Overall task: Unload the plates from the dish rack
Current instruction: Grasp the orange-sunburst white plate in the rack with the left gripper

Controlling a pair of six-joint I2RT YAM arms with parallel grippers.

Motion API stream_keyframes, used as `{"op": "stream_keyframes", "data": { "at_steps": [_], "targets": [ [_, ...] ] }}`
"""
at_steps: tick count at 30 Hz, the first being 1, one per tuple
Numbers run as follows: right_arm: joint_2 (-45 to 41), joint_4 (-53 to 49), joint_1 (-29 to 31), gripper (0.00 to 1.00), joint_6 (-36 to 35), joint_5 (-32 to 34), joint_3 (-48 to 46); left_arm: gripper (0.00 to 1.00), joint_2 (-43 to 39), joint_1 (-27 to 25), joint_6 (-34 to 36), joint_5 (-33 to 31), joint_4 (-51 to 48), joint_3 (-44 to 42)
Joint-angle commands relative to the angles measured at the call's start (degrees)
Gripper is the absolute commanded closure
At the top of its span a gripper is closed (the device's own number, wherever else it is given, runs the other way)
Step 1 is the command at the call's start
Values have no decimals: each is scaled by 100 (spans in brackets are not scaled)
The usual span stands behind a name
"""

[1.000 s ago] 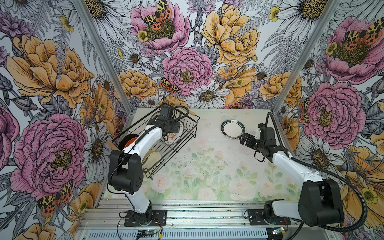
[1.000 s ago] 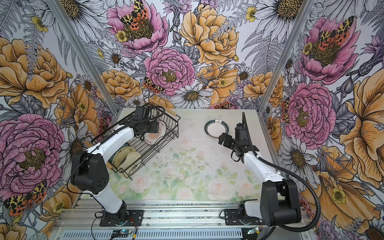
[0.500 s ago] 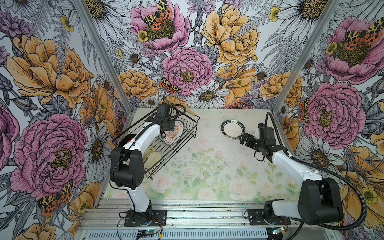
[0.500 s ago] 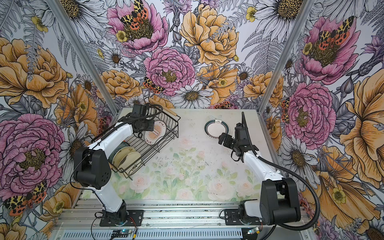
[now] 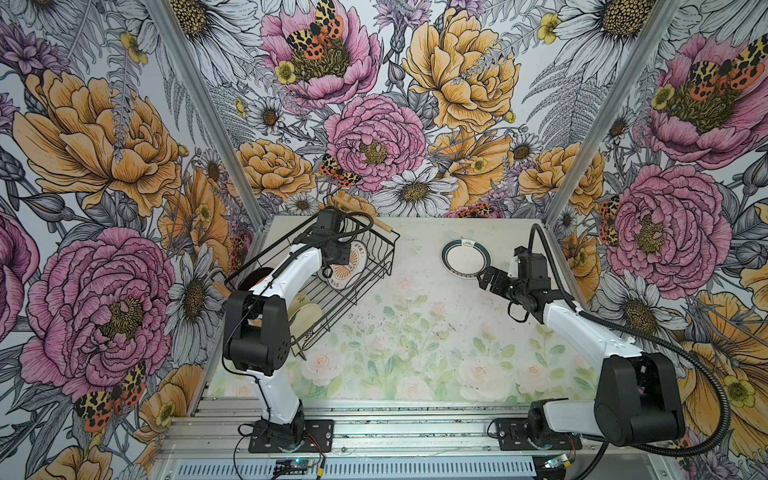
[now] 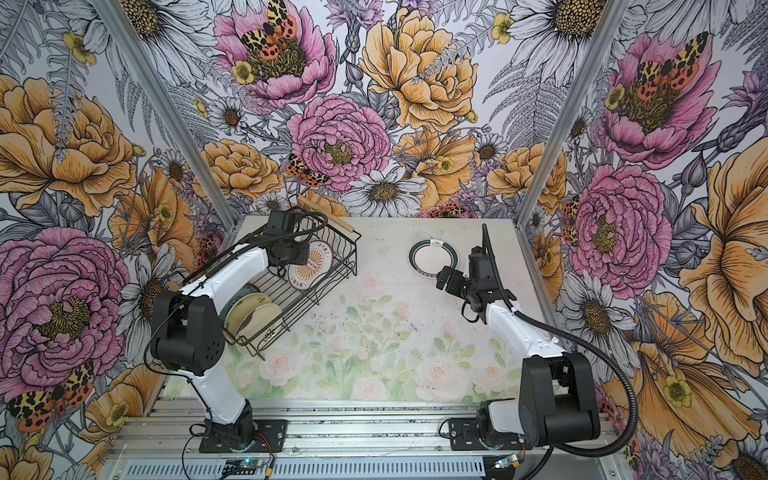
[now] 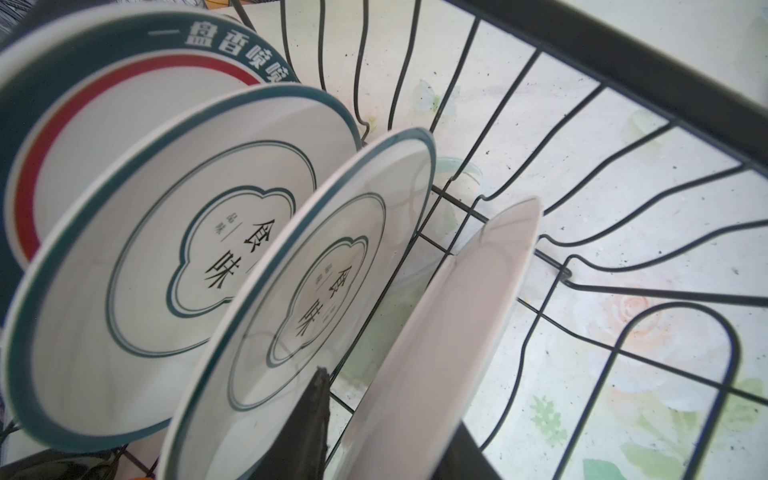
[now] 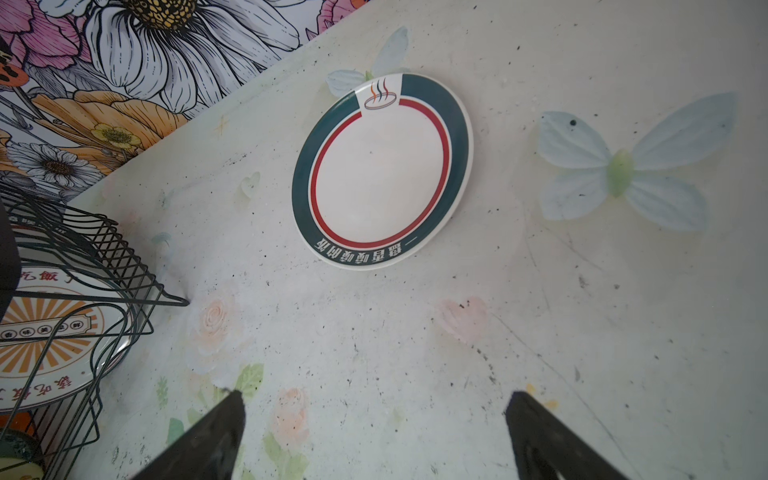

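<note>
Near end of the black wire dish rack [image 5: 380, 257]: two cream round plates [image 6: 253, 311] stand on edge in the slots, untouched. The rack sits on the left of the pale floral-print table [image 5: 415, 332], angled toward the back wall.

Mid-depth, right side: the right gripper [image 8: 374, 419] hovers over bare table, jaws spread wide, nothing between them.

Further in, far end of the rack: the left gripper [image 7: 395, 432] is down among the plates. The wrist view shows one dark finger [image 7: 320, 415] in the gap beside a white teal-rimmed plate [image 7: 291, 299]. The other finger is on the far side of the white round plate with the orange sunburst centre [image 6: 311, 266], so that plate's rim lies between the jaws. The jaws are part-way in; I cannot tell whether the pads press the rim.

Farthest: a white plate with teal rim and red ring [image 5: 465, 257] lies flat on the table, just beyond the right gripper and apart from it.

Step in hand, my reading: taking hold of the sunburst plate. The task looks early, with most plates in the rack. The next move calls for a firm pinch. Then comes a straight lift along the slot, clear of the neighbouring plate and wires, before the carry out to the table.
</note>
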Motion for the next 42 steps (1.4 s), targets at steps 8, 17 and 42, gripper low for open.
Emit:
{"op": "stream_keyframes", "data": {
  "at_steps": [8,17,42],
  "targets": [
    [46,102,32,0,-53,-51,177,73,77,-27,-1,-51,-89,76],
    [-13,91,27,1,-27,-73,142,77,113,-112,95,-85,-197,98],
    [-419,107,25,1,52,-130,-99,94,-280,-202,175,-157,-468,39]
  ]
}}
